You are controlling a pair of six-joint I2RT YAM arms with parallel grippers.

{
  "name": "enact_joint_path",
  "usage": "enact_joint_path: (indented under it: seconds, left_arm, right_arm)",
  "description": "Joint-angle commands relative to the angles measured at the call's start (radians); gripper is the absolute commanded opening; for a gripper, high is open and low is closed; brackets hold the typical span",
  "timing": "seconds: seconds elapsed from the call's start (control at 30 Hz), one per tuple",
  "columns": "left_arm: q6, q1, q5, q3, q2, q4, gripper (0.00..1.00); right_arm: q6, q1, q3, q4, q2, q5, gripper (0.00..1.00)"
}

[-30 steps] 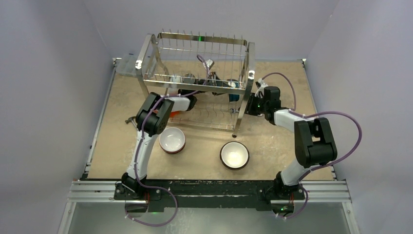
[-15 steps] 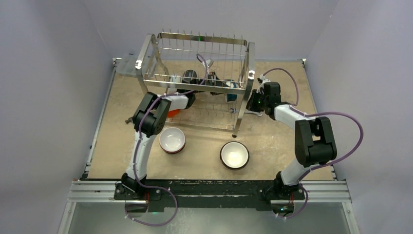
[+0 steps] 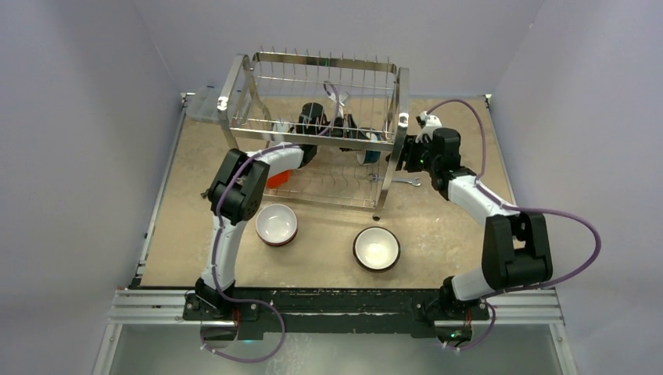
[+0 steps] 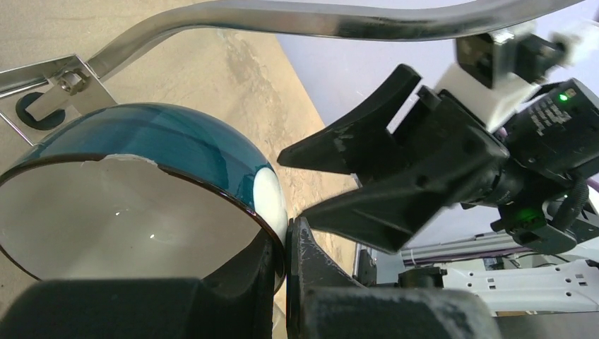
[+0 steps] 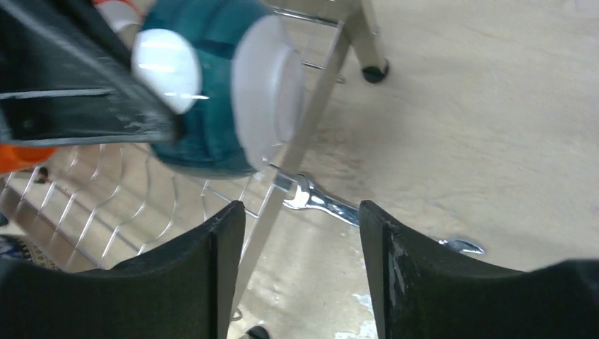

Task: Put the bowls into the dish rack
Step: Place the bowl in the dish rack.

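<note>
A: How is the teal bowl pointed?

B: It is tipped on its side inside the dish rack, at the right end. Its white mouth is turned toward the left arm and its foot toward the right, so its axis is laid along the rack.

A: And the claws?

B: The rim is pinched by the left gripper. The right gripper is spread just beside the foot — no contact is seen. A white-lined bowl and a second bowl are seen on the table.
</note>
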Motion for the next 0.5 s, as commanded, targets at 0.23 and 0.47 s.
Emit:
enact_joint_path:
  seconds: [0.23,0.47]
  left_arm:
    - [-0.377,0.006,0.009,-0.047,-0.023,0.452,0.0]
    - [-0.496,0.003,-0.005,-0.083,-0.049,0.59,0.0]
  right_arm:
    - [-0.088,0.093,-0.041,0.18,-0.055,-0.131,0.86]
    - [-0.055,0.154,-0.014,0.224,-0.063,0.04,0.99]
